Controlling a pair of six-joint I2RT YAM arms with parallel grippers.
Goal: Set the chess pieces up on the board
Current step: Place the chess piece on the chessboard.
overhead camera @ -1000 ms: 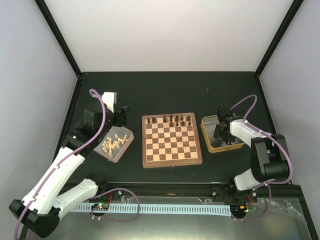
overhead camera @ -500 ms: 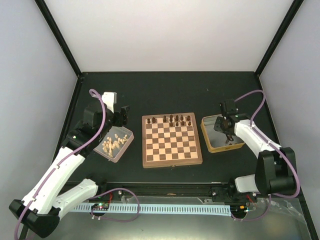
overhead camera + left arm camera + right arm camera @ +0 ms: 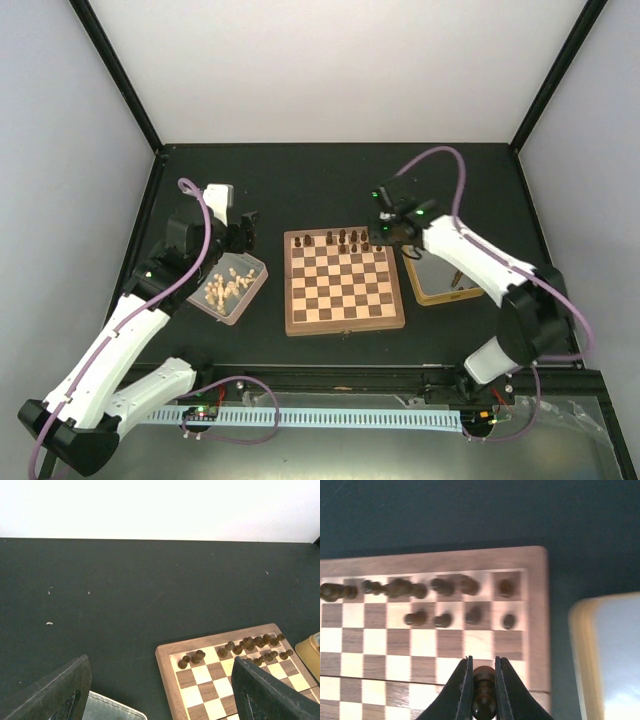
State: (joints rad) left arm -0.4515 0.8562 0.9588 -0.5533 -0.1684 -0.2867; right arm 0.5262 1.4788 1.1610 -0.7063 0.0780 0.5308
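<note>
The wooden chessboard lies in the middle of the table. Several dark brown chess pieces stand in its two far rows. My right gripper hovers over the board's far right corner. In the right wrist view it is shut on a dark chess piece, above the squares near the board's right frame. My left gripper is open and empty, just left of the board's far left corner. In the left wrist view its fingers stand wide apart and the board's corner shows between them.
A clear tray with several pale cream pieces lies left of the board, under my left arm. A yellow metal tin lies right of the board and also shows in the right wrist view. Black frame posts border the table.
My right gripper has moved from over the yellow tin to the left and farther away, to the board's far right corner, with a dark piece in it. The left arm has not moved.
</note>
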